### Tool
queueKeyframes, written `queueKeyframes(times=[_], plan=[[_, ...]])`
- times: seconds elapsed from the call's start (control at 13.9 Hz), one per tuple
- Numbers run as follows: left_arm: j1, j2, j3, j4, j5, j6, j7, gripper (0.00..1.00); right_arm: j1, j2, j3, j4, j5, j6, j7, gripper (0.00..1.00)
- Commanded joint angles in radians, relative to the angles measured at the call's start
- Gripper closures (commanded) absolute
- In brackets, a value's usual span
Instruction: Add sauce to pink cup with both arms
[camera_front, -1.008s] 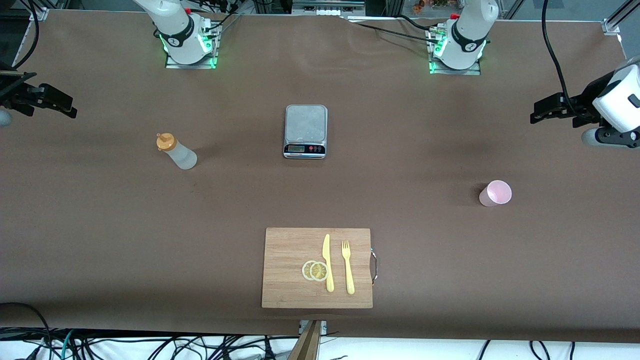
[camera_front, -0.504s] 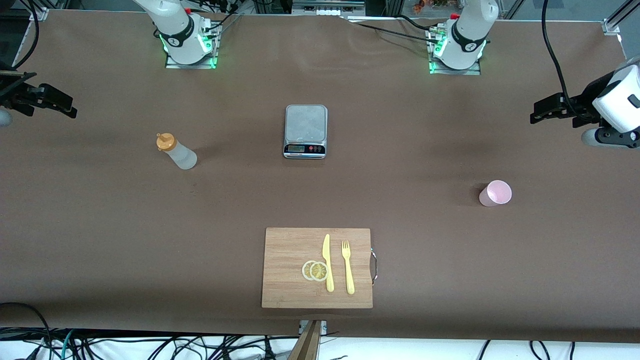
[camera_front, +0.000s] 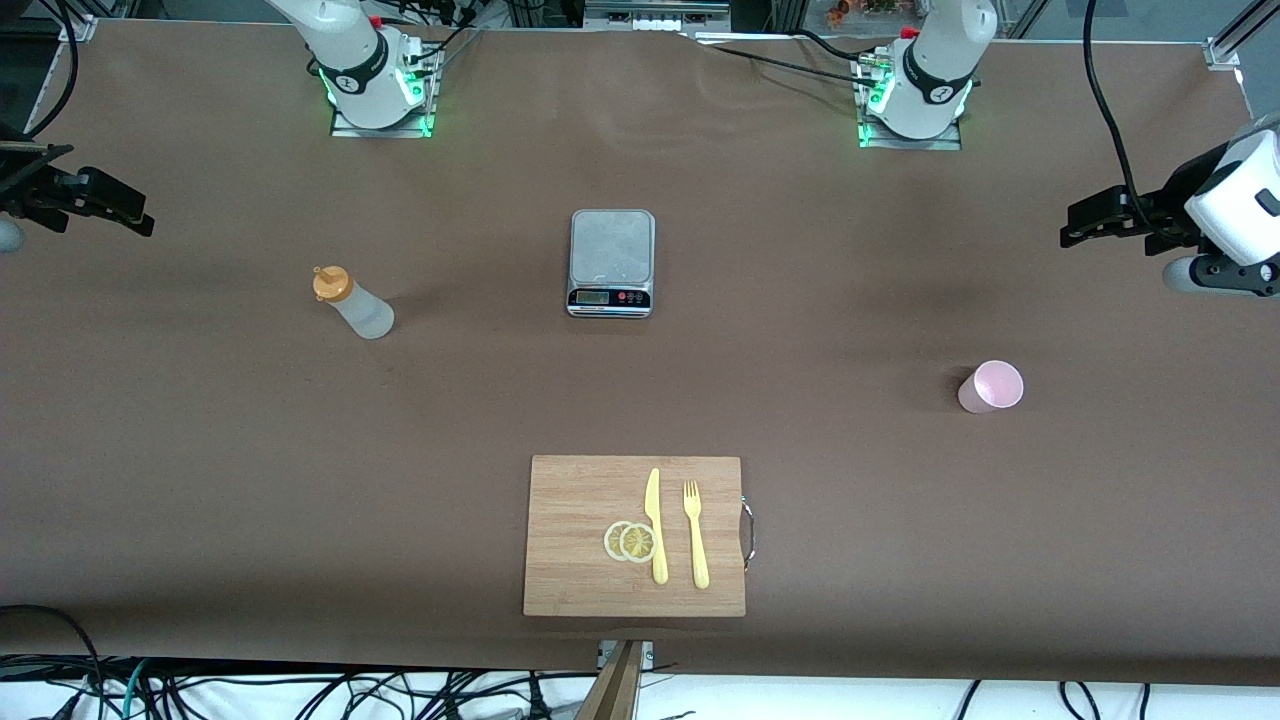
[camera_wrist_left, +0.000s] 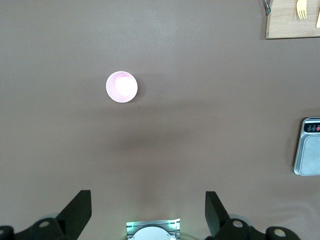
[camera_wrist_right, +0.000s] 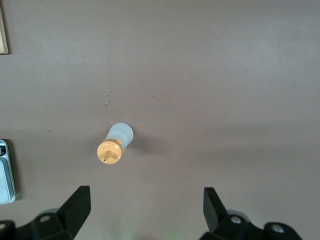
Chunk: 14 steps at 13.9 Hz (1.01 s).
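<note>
A wide table (camera_front: 200, 450) covered in brown paper fills the scene, with cables along its edges and both arm bases lit green at the top of the front view. The left gripper (camera_wrist_left: 148, 212) hangs high over the table's left-arm end, its two black fingers (camera_wrist_left: 77, 210) spread wide with nothing between them. Below it on the table stands the pink cup (camera_front: 991, 387), upright, mouth up and apart from everything else. The right gripper (camera_wrist_right: 145, 212) hangs high over the right-arm end of the table, its fingers (camera_wrist_right: 75, 207) likewise parted and holding nothing. Under it stands the sauce (camera_front: 353, 301) bottle, upright with its orange cap on top, well apart from the cup. Between the two, near the table's middle, sits a small grey kitchen scale (camera_front: 611, 262). Nearer the front camera than the scale lies a wooden cutting board (camera_front: 570, 500) carrying two lemon slices (camera_front: 630, 541), a yellow knife (camera_front: 655, 525) and a yellow fork (camera_front: 695, 533) side by side.
</note>
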Motion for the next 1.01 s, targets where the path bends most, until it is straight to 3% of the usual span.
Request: queueKeyframes(times=[0.0,0.94], plan=[[-0.008,0.019,0.0,0.04,0.022,-0.026,-0.004,0.0,-0.002,-0.006,0.001,0.001,0.015,-0.008,-0.007,0.0],[-0.006,0.031,0.0,0.039,0.025,-0.025,-0.004,0.0,-0.002,-0.006,0.001,0.001,0.015,-0.009,-0.007,0.0]])
